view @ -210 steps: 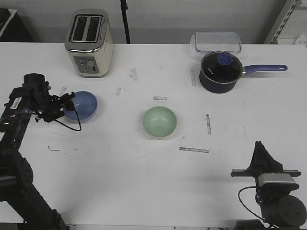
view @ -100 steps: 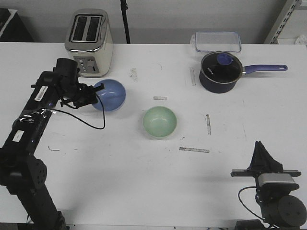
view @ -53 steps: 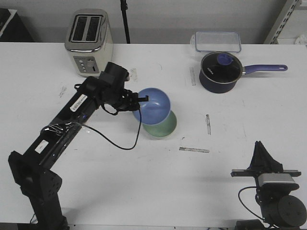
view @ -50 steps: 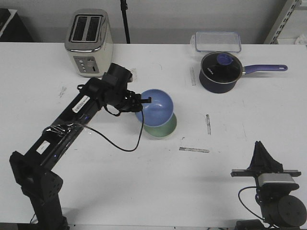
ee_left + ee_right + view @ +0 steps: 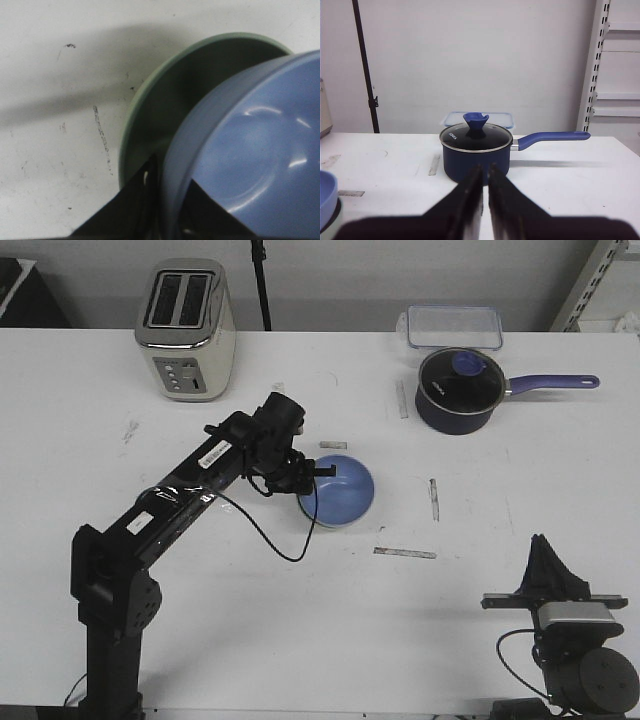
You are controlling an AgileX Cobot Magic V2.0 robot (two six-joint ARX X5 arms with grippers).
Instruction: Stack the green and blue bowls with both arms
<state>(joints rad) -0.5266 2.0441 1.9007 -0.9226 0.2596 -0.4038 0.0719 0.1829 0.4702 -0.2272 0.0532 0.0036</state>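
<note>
White table [image 5: 250,640], scuffed and taped in spots, spread under everything. Left arm [image 5: 180,505] stretched from the near left corner out toward the middle of the table. Right arm [image 5: 570,640] parked low at the near right corner, well apart from the bowls. Toaster [image 5: 185,330] upright at the far left; dark saucepan [image 5: 458,390] with glass lid and purple handle at the far right, clear lidded box [image 5: 453,327] just behind it.

Blue bowl [image 5: 340,492] sitting in the green bowl [image 5: 150,125] at the table's middle, tilted in the left wrist view, a crescent of green rim left showing beside it; from the front, green almost wholly covered. Left gripper [image 5: 312,472] clamped on the blue bowl's rim, one finger inside, one outside. Right gripper [image 5: 485,192] pointed toward the saucepan, fingers nearly together with only a thin slit between, holding nothing.
</note>
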